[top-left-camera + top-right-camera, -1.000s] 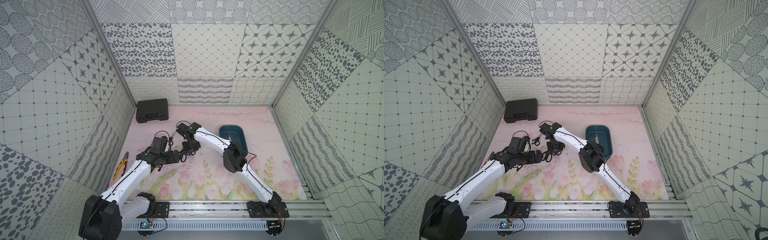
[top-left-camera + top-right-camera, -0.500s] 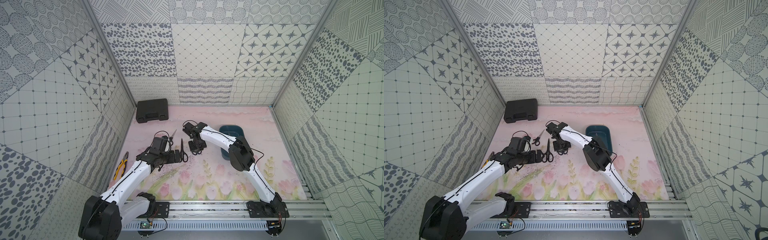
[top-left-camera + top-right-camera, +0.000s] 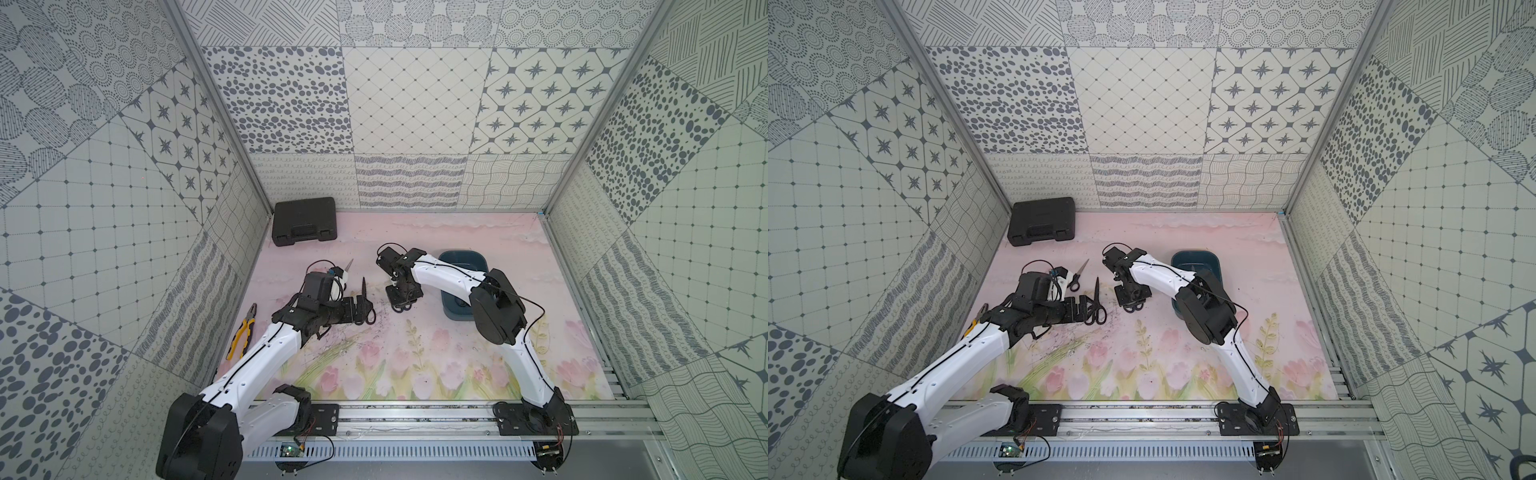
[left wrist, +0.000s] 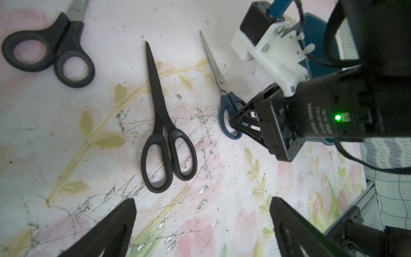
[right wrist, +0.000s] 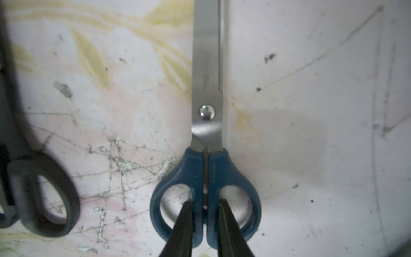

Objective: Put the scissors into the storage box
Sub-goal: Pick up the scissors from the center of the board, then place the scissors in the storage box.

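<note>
While right fingers (image 5: 181,224) clench blue-handled steel scissors (image 5: 206,77), left fingers (image 4: 111,229) gape — black-handled pairs (image 4: 165,142) lie outside the teal plastic storage box (image 3: 462,261).

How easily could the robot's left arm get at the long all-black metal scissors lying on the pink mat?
Probably easily: the left gripper hangs open just short of the long all-black scissors, which lie flat with nothing on them. The right gripper, shut on the blue-handled steel scissors, sits beside, apart.
</note>
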